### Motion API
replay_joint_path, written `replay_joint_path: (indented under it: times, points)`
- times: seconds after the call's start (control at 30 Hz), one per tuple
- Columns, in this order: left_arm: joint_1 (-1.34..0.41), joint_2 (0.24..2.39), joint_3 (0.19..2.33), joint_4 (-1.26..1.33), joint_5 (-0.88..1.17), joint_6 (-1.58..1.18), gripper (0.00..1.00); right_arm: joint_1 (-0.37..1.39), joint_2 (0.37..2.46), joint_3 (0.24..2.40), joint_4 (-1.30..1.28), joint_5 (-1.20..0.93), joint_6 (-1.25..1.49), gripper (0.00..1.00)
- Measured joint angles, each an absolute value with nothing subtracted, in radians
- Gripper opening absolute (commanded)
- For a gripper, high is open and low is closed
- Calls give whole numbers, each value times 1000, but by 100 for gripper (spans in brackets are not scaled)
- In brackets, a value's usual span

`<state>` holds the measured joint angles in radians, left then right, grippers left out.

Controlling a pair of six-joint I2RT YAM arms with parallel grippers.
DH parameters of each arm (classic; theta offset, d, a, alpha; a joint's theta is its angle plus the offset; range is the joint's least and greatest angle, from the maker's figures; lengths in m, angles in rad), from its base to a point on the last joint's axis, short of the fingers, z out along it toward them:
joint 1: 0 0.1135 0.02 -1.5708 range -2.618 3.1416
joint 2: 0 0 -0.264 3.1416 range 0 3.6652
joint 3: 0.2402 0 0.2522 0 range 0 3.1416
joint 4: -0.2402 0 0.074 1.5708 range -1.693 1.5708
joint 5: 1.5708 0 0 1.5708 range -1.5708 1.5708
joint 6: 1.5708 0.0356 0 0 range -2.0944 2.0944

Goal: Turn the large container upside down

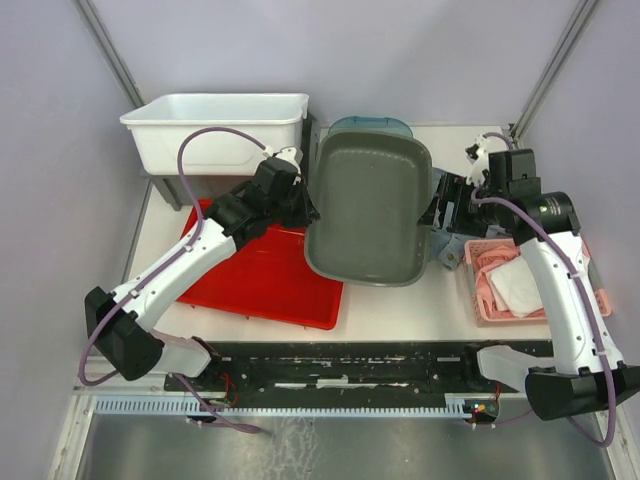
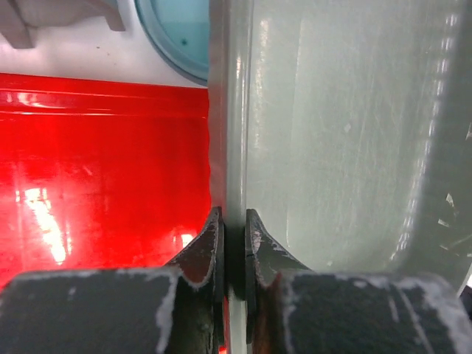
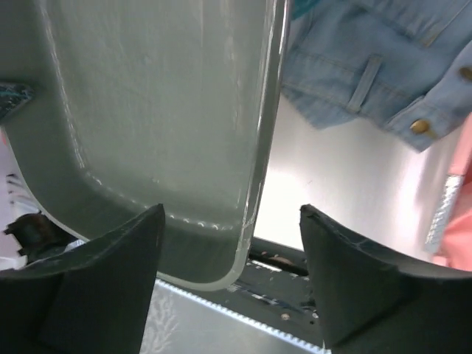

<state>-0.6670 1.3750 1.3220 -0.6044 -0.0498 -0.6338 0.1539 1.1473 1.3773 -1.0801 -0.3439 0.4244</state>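
The large grey-green container (image 1: pixel 368 208) is lifted and tilted, its open side facing the top camera. My left gripper (image 1: pixel 303 200) is shut on the container's left rim (image 2: pixel 233 133), one finger on each side of the wall. My right gripper (image 1: pixel 436 212) is open at the container's right rim (image 3: pixel 262 147), its fingers (image 3: pixel 354 273) straddling the edge without touching it. The container's inside (image 3: pixel 147 110) fills the left of the right wrist view.
A red tray (image 1: pixel 262 270) lies under the left arm. A white tub (image 1: pixel 215 128) stands at the back left. A teal lid (image 1: pixel 370 125) is behind the container. Denim cloth (image 3: pixel 369 59) lies under its right side. A pink basket (image 1: pixel 515 282) with cloths is at the right.
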Motion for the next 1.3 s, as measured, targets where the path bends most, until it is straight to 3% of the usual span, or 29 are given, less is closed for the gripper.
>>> replay_joint_path:
  times: [0.1,0.33,0.63,0.97,1.07,1.3]
  points:
    - [-673,1394,1351,-644,-69,-616,3,154,1191,1515,-1137,-287,415,91]
    - [-676,1404,1380,-656,-126,-587,3,180,1260,1802,-1166,-182,514,89]
    - [-730,1407,1383,-633,-190,-546,3,505,1574,2009,-1125,7,820,81]
    - [-744,1407,1385,-607,-173,-514,3,675,1879,2276,-1150,156,931,76]
    - [-744,1407,1385,-606,-170,-514,3,690,1937,2352,-1166,184,939,72]
    - [-748,1407,1385,-598,-151,-514,3,705,1992,2357,-1171,218,958,47]
